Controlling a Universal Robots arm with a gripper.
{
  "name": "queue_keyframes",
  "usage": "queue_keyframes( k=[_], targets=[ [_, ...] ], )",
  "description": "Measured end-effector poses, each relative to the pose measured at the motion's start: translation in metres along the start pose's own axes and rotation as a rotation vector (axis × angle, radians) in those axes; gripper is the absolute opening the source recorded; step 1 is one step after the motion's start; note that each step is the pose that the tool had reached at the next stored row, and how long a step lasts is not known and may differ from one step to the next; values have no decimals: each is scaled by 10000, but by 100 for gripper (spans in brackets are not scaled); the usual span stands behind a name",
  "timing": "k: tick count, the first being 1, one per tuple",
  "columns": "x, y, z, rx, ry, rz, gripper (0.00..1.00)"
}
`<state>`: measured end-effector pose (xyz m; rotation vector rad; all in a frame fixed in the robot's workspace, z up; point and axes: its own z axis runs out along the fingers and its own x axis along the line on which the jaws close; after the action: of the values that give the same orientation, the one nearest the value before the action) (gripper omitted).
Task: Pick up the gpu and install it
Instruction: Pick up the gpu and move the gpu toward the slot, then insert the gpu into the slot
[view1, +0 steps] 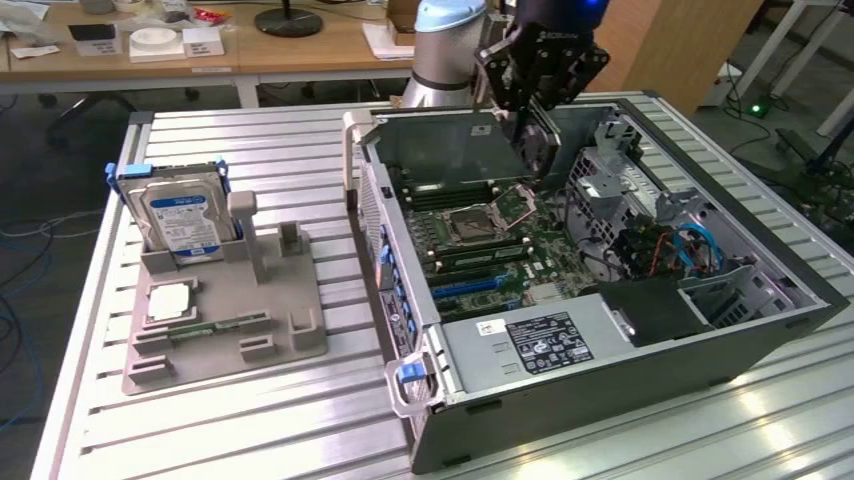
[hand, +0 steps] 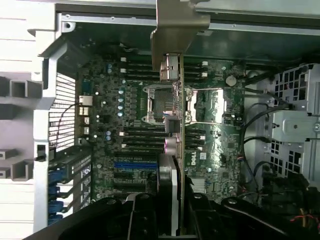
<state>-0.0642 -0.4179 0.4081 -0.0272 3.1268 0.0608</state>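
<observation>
Gpu (hand: 174, 140), thin dark card, pale bracket (hand: 175, 30), pinched in end effector (view1: 541, 95) over motherboard (hand: 125, 150)

The arm (view1: 447, 45) stands at the bench's far edge, its pincer (view1: 531, 108) pointing down, clamped on the gpu (view1: 538, 145).

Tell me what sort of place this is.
Likely a robotics lab set up for computer assembly: an open grey metal desktop tower case on a slatted aluminium table, a grey moulded fixture holding a silver hard drive, and the black end effector holding a thin dark expansion card.
</observation>
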Motion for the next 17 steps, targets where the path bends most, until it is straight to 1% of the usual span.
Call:
queue_keyframes(
  k=[5, 7, 9, 17],
  targets=[
    [-223, -5, 17, 1, 0, -1, 28],
    [-293, -6, 25, 0, 1, 0, 28],
    [-311, -7, 27, 1, 0, -1, 28],
    [-311, -6, 27, 2, 1, 0, 28]
  ],
)
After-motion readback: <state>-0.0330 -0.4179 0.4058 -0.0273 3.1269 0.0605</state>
